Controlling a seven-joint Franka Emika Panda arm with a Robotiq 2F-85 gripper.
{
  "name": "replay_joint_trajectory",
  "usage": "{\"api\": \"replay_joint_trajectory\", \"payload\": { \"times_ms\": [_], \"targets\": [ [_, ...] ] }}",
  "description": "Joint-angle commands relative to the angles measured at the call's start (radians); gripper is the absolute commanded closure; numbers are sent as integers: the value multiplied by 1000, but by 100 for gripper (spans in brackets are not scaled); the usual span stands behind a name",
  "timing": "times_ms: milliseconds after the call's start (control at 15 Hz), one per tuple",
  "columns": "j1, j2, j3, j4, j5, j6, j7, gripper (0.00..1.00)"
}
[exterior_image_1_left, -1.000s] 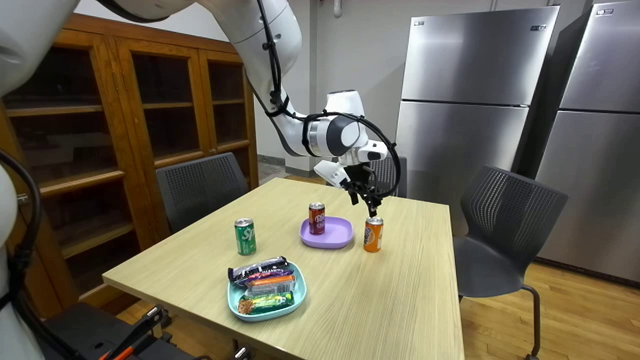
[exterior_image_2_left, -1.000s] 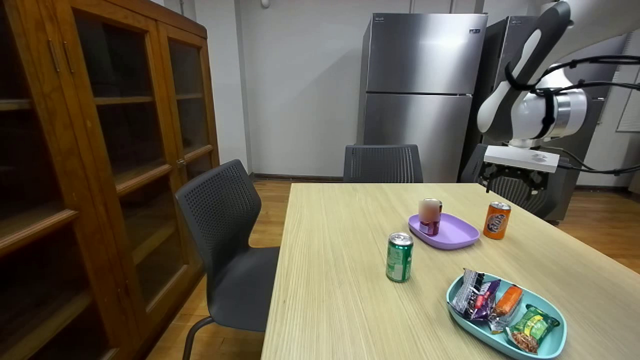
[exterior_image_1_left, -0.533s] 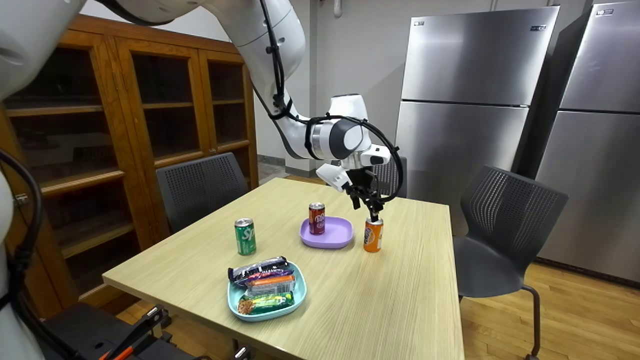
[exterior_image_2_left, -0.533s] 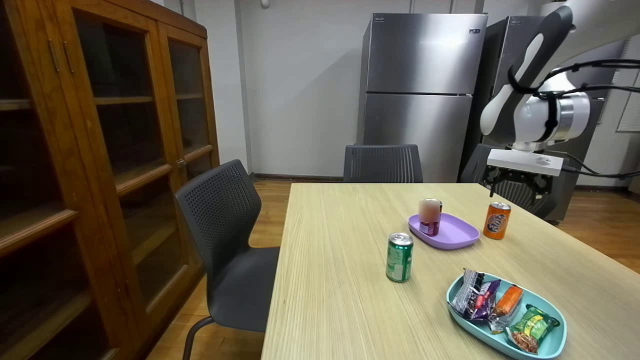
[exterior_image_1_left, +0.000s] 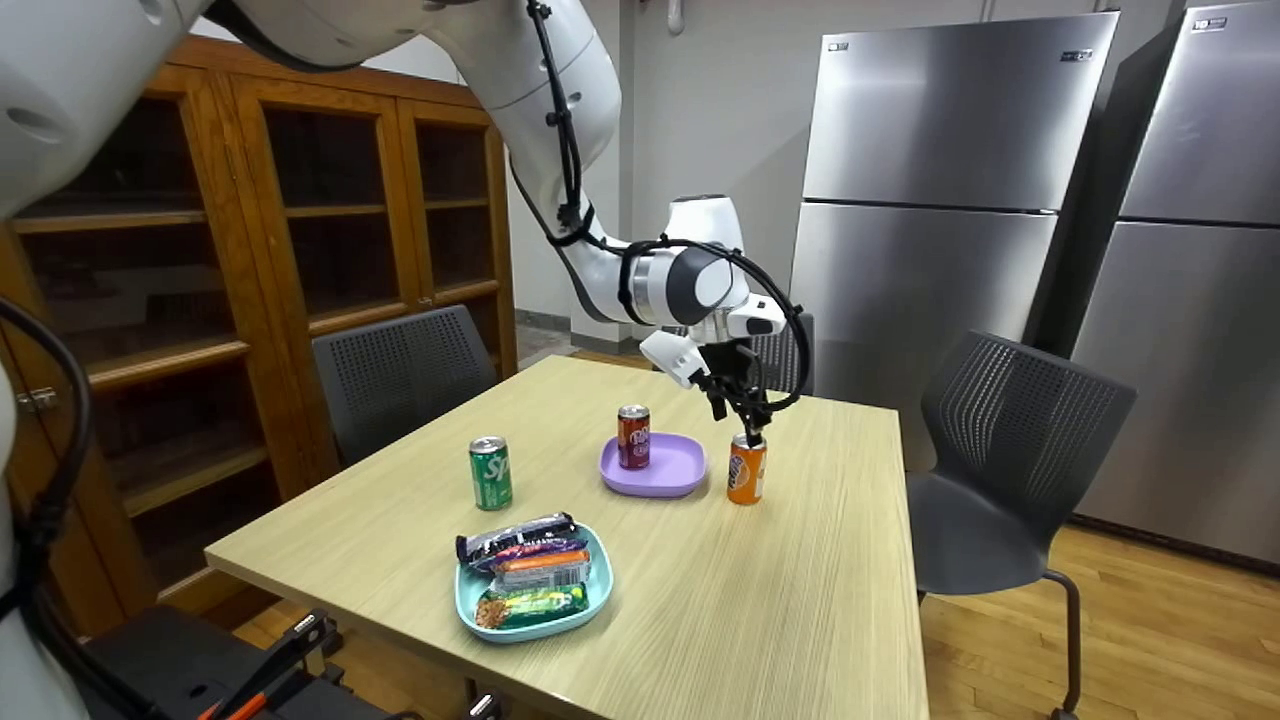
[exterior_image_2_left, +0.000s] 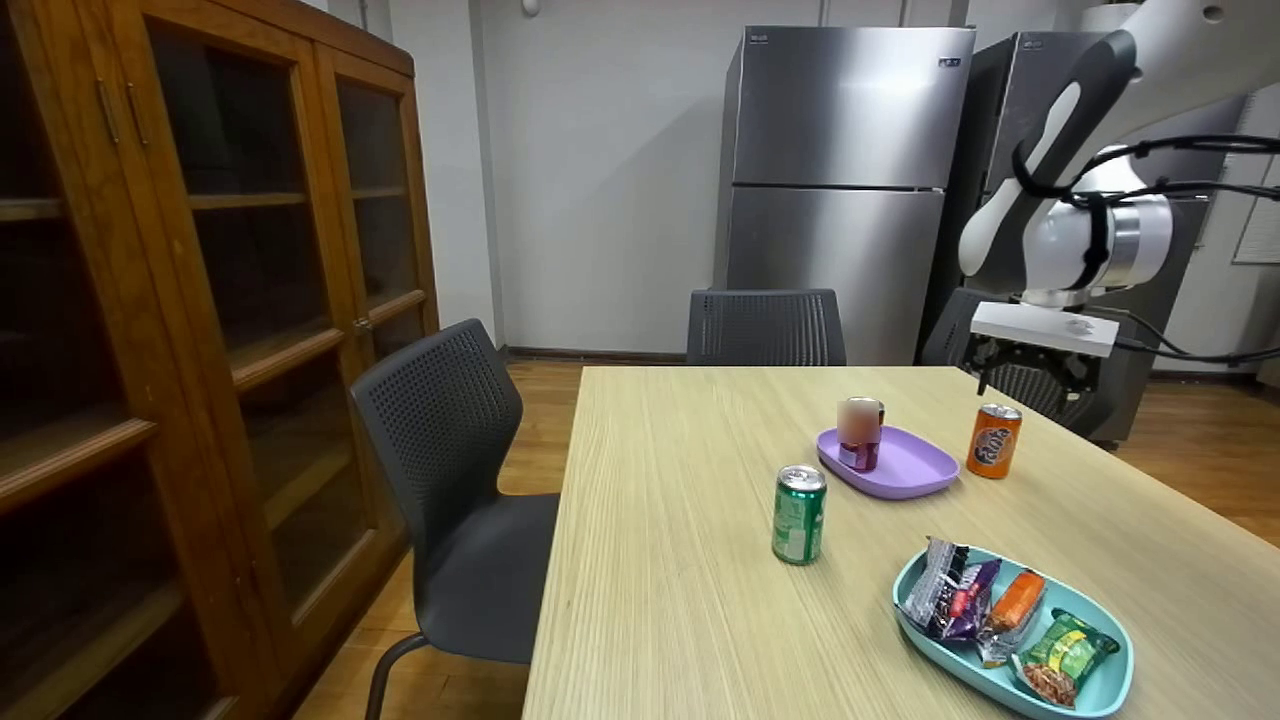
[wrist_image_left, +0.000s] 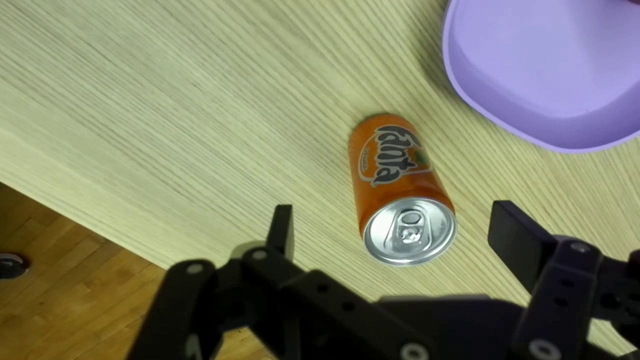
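Observation:
My gripper (wrist_image_left: 393, 215) stands open close above an upright orange Fanta can (wrist_image_left: 385, 170). In the wrist view the can's silver top shows between the two spread fingers (wrist_image_left: 520, 240), with a gap on each side. An exterior view has the gripper (exterior_image_1_left: 737, 428) at the can (exterior_image_1_left: 746, 478), one fingertip overlapping its rim; contact cannot be judged. Beside the can lies a purple plate (exterior_image_1_left: 672, 482), bearing a dark red can (exterior_image_1_left: 633, 440). A green can (exterior_image_2_left: 799, 520) stands on the table nearer that camera.
A teal tray (exterior_image_1_left: 600, 590) of several wrapped snacks sits near the table's (exterior_image_1_left: 800, 600) front edge. Grey chairs (exterior_image_1_left: 1010, 460) stand around the table. A wooden cabinet (exterior_image_2_left: 230, 380) and steel refrigerators (exterior_image_2_left: 840, 240) line the room.
The gripper has come down a little and shifted slightly right in an exterior view, bringing it closer to the orange can. Its jaws stay spread. The cans, plate and tray have not moved.

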Motion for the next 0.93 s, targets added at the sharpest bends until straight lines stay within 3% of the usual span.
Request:
{"api": "replay_joint_trajectory", "payload": {
  "times_ms": [0, 867],
  "targets": [
    [-19, 45, 19, 88, 9, -49, 33, 0],
    [-27, 204, 12, 317, 1, -155, 94, 0]
  ]
}}
